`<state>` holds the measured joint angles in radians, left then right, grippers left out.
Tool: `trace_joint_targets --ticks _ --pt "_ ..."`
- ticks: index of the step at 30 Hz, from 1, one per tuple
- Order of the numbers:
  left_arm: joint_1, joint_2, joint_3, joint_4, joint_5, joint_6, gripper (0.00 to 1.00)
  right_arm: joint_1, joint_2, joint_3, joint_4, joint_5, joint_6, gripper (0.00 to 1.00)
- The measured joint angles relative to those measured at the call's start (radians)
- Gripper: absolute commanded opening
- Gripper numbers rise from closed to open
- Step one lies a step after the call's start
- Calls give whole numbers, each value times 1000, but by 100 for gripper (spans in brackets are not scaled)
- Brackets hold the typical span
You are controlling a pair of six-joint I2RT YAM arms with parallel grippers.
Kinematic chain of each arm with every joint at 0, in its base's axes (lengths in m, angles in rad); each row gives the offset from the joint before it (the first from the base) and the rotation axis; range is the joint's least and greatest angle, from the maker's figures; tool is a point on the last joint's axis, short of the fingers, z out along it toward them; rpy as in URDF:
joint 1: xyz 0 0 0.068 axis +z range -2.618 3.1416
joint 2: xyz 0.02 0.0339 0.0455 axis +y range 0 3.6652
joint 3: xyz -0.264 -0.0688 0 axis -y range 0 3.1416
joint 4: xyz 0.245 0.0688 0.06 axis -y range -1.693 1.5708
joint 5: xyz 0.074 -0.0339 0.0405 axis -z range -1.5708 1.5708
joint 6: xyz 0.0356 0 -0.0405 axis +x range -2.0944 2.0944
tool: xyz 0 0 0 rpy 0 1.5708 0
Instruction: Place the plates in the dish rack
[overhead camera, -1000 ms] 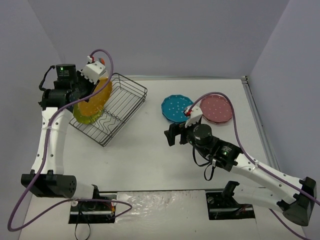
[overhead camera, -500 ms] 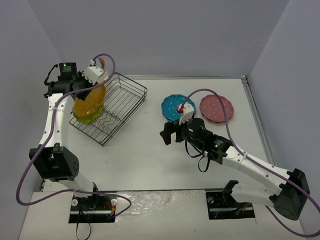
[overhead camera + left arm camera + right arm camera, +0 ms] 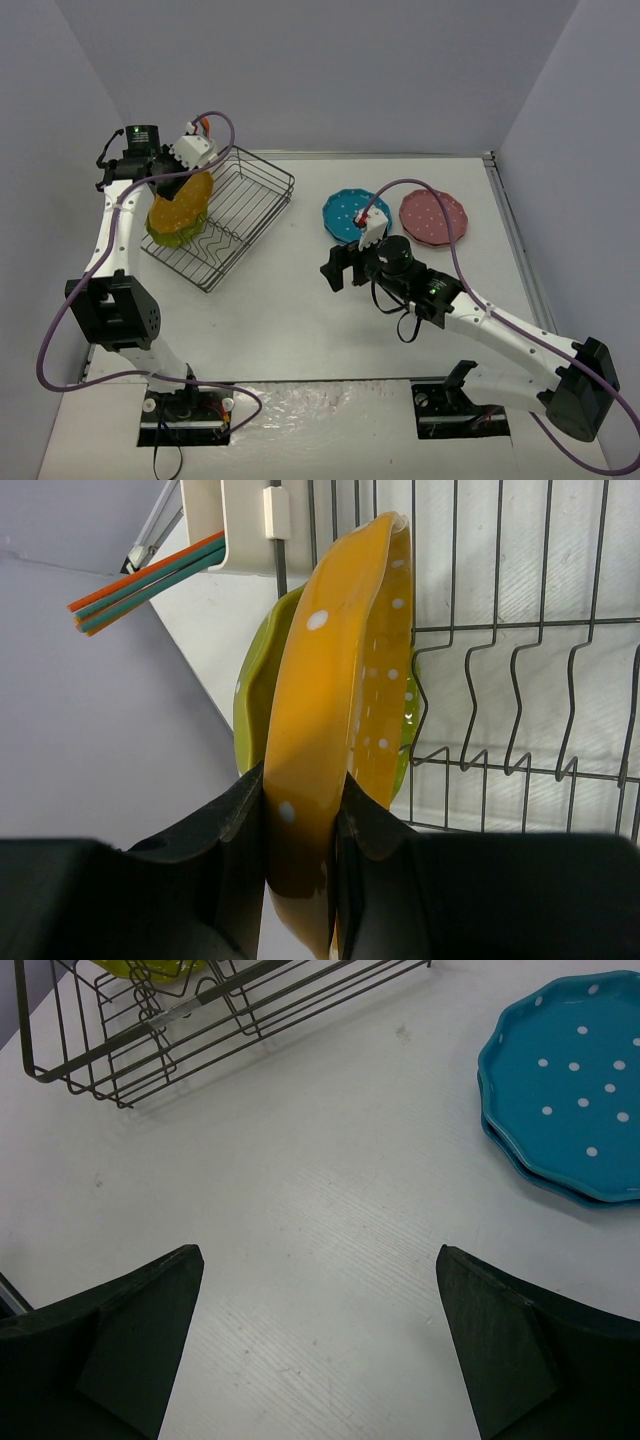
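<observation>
My left gripper (image 3: 172, 176) is shut on an orange-yellow dotted plate (image 3: 183, 202), held on edge over the left end of the dark wire dish rack (image 3: 252, 196). In the left wrist view the plate (image 3: 330, 730) stands between my fingers (image 3: 230, 830), right next to a yellow-green plate (image 3: 255, 675) that stands in the rack (image 3: 520, 680). My right gripper (image 3: 340, 268) is open and empty above the bare table. A teal plate (image 3: 352, 213) and a pink plate (image 3: 433, 216) lie flat to the right of the rack. The teal plate (image 3: 565, 1080) also shows in the right wrist view.
The white caddy (image 3: 245, 520) at the rack's far left corner holds orange and teal sticks (image 3: 150, 580). Grey walls close the table on the left, back and right. The rack's near corner (image 3: 60, 1060) shows in the right wrist view.
</observation>
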<state>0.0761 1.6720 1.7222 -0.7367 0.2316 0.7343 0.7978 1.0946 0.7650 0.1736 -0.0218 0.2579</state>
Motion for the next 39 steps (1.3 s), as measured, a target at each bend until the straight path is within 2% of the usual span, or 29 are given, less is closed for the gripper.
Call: trace_joint_targets --ticks 12,15,19,30,39 --pt "0 0 -51 51 19 -4 0 -7 0 -6 3 -14 0 100" --pt "0 4 -84 73 28 -14 7 -8 0 -8 4 -19 0 100" --pt "2 12 -116 96 29 -23 8 -12 0 -15 7 -21 2 100" --pt "3 20 -184 152 25 -43 23 -12 -24 -51 10 -19 15 100" --pt "15 1 -237 246 -23 -49 43 -13 -47 -71 10 9 22 100"
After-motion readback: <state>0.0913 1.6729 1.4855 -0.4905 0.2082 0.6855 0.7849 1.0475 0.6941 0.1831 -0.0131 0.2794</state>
